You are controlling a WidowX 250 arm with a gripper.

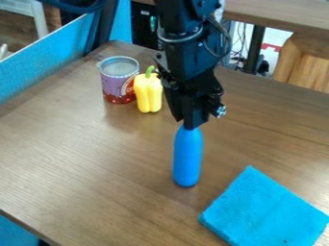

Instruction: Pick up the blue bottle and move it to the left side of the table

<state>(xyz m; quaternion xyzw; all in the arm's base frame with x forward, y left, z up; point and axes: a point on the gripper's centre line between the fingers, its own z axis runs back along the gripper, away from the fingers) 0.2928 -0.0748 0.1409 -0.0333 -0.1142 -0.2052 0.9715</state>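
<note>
One blue bottle (pixel 187 158) stands upright below the hand (pixel 193 121), near the middle of the worktop (pixel 83 168). Hand looks narrow, holding the bottle by its slim top end; can't tell if the base touches the wood or is just off it.

Main risk: slip. The grip is high and covers only a short bit of a smooth-looking, tapering top, so the bottle could slide down out of it or swing at the bottom. If let go while tilted or above the wood, it likely tips and rolls, the body being round and the base small. Moved low toward the near right, the base could snag on the blue cloth (pixel 263 209), rucking it or levering the bottle askew. Swung back left, it might knock the yellow pepper (pixel 148 93) into the can.

Containers: one open-topped metal can (pixel 120 84), upright, purple and red label, pepper right beside it. Grey inside wall visible; contents, if any, can't be made out. Bottle's top is hidden at the grip, so opening and contents unknown.
</note>
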